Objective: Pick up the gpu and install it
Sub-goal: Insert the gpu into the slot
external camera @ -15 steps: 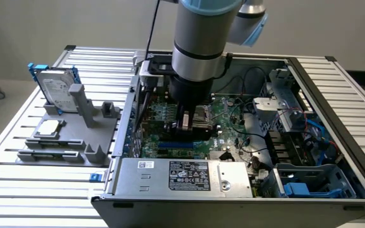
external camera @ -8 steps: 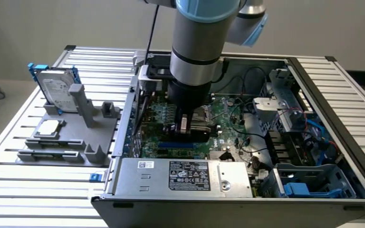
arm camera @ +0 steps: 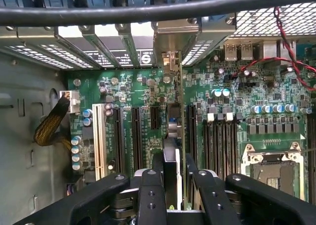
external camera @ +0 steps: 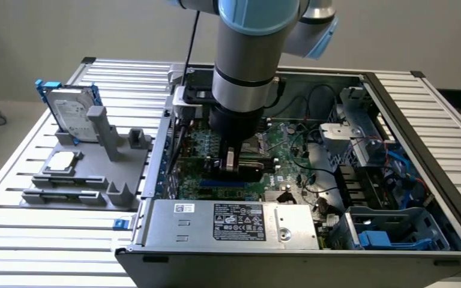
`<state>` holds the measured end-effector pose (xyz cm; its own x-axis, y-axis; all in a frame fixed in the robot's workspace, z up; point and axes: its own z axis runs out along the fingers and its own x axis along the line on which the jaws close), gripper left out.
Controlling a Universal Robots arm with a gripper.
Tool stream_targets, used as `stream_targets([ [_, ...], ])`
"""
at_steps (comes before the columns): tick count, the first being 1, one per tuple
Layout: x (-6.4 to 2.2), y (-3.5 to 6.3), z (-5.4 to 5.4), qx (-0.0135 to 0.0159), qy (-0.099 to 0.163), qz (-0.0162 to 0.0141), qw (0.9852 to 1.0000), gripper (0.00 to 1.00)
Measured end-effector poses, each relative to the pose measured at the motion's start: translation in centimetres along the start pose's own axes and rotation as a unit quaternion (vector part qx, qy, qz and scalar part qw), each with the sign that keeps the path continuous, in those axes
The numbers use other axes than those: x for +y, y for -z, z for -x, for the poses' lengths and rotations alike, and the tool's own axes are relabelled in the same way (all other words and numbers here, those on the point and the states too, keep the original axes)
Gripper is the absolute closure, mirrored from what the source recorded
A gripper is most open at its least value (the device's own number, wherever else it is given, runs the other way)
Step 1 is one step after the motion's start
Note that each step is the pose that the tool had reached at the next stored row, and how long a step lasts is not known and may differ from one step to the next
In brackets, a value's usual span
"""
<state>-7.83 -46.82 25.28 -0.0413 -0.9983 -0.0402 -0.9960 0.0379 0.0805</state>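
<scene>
My gripper [external camera: 232, 163] reaches down into the open computer case [external camera: 391, 96], over the green motherboard [external camera: 283, 141]. It is shut on the gpu [arm camera: 174, 131], a thin card that the wrist view sees edge-on between the two black fingers [arm camera: 150, 185]. The card stands upright over the long black expansion slots [arm camera: 136, 136]. Its silver end bracket [arm camera: 170, 62] is close against the slot openings in the case's rear wall. In the exterior view the gpu [external camera: 247, 171] is a dark slab under the gripper. I cannot tell whether it is seated in a slot.
A grey fixture [external camera: 70, 192] at the exterior view's left holds a silver hard drive in a blue frame [external camera: 70, 111] and a square processor chip [external camera: 62, 160]. The power supply [external camera: 230, 223] fills the case's near side. A black cable [arm camera: 148, 12] and red wires [arm camera: 291, 62] run nearby.
</scene>
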Motion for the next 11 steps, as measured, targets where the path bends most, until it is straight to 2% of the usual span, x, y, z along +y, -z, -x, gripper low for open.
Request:
stream_targets([
  [11,0.03,-0.62,-0.03,0.0021,0.012,0.0004,0.9999,0.73],
])
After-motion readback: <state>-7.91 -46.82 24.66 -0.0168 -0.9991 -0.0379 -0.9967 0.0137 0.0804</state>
